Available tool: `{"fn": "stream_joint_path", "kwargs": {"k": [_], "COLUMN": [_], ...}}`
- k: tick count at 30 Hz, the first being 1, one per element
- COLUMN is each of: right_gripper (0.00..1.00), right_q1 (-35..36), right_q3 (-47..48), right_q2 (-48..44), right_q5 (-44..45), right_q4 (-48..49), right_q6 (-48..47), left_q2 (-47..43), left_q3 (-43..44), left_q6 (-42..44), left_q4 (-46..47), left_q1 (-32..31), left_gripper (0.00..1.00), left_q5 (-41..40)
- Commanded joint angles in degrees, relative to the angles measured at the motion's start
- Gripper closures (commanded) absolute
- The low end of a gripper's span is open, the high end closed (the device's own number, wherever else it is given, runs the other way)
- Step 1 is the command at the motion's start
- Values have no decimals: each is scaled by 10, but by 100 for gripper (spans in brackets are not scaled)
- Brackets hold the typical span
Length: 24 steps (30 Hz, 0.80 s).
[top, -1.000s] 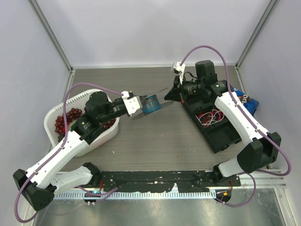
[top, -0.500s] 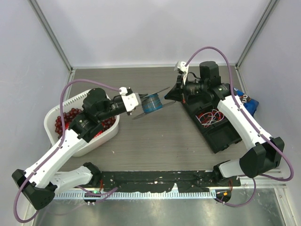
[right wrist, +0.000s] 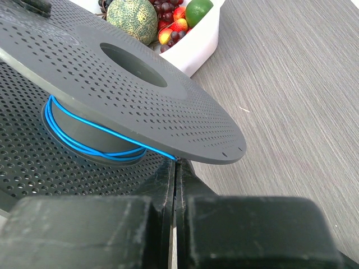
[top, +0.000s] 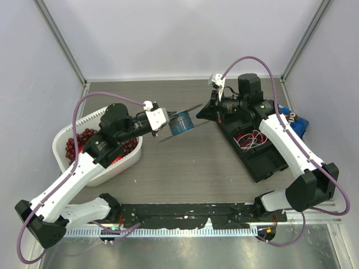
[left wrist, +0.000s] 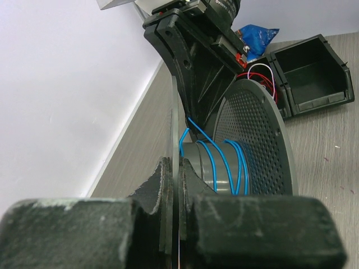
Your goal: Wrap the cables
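Left tool [left wrist: 175, 172] pinching the spool [right wrist: 188, 115] flange, right tool [right wrist: 175, 168] pinching the cable [right wrist: 78, 144], we must wind taut, even turns.

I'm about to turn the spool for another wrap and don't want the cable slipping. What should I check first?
1. Flange of the grey perforated plastic spool clamped in the left gripper: ok.
2. The thin blue cable pinched in the right gripper: ok.
3. Cable turns lying on the hub, between the flanges: ok.
4. Spool apart from the white fruit basket and the black bin: ok.
5. Loose cable left to wind: cannot tell.
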Motion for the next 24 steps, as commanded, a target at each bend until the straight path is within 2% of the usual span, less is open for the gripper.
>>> {"fn": "stream_joint_path", "kwargs": {"k": [1, 14, 21, 24], "right_gripper": [99, 99, 99, 93], "right_q1": [-33, -34, -33, -34], "right_q3": [-7, 0, 1, 2], "right_q2": [5, -7, -16, -16], "right_q5": [85, 73, 72, 80], "right_q4": [13, -14, -26, -40], "right_q6": [-14, -40, -68, -82], "left_q2": [-24, 2, 23, 28], "left_q3": [59, 68, 62, 60], "left_q6": [-25, -37, 40, 53], "left_q4": [71, 71, 46, 46], "left_q1": [-1, -2, -1, -2], "left_gripper": [100, 100, 100, 100], "left_q5": [25, 8, -34, -33]}}
